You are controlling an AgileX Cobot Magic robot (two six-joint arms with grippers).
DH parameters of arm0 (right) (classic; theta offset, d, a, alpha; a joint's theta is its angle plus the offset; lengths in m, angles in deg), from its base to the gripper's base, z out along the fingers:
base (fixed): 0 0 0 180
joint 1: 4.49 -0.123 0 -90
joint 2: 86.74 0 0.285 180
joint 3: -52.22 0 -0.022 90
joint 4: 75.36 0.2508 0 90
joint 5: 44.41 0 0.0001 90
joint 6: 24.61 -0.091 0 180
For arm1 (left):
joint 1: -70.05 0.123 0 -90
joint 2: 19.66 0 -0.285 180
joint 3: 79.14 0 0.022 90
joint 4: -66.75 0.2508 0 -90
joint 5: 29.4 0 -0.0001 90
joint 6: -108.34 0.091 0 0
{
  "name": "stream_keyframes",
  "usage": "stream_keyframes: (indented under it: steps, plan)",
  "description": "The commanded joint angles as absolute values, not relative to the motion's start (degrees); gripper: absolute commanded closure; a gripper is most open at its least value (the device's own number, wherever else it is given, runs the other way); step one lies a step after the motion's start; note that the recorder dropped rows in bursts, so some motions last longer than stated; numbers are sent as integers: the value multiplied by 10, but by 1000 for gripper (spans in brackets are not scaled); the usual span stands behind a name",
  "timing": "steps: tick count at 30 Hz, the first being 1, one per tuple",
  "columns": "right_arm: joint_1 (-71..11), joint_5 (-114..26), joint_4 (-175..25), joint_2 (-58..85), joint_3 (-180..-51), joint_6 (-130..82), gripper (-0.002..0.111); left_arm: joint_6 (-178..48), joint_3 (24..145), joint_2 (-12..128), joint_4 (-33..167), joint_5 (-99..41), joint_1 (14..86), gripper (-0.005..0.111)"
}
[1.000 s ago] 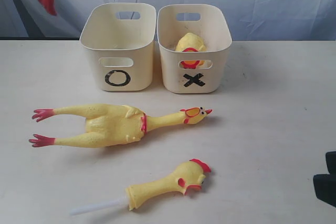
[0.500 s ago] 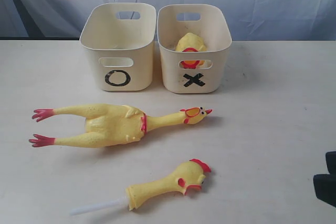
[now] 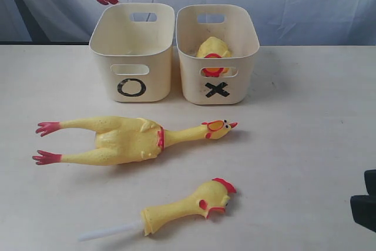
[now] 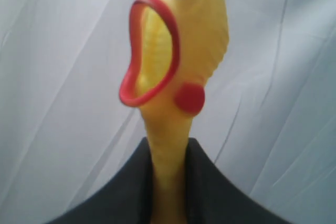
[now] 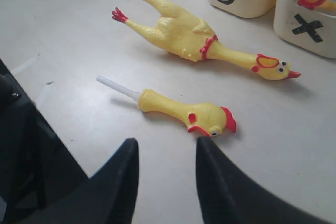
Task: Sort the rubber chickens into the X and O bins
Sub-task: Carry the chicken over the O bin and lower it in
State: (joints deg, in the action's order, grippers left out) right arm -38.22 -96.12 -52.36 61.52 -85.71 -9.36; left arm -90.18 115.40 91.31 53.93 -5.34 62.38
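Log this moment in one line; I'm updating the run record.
left gripper: shut on neck of held chicken, aloft | right gripper: open, over table | X bin: headless body | table: whole chicken, head-on-stick chicken

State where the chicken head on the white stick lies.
Exterior view: the chicken head on the white stick lies on the table, lower centre, nearer the camera than the whole chicken.

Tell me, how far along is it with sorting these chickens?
One done: a headless chicken body sits in the X bin. In hand: the left end effector grips a whole chicken by its neck. Left: a second whole chicken and a chicken head on a stick, lying on the table.
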Motion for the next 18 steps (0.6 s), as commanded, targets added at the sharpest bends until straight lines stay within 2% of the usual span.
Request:
stream_keyframes:
  steps: [1,18]
  plan:
    - [-383,-957,-524,619,-854,-92,73,-952,1158,941,561,-14,634,107]
    - [-383,-957,-524,619,-854,-92,73,-1120,1158,1034,724,19,636,107]
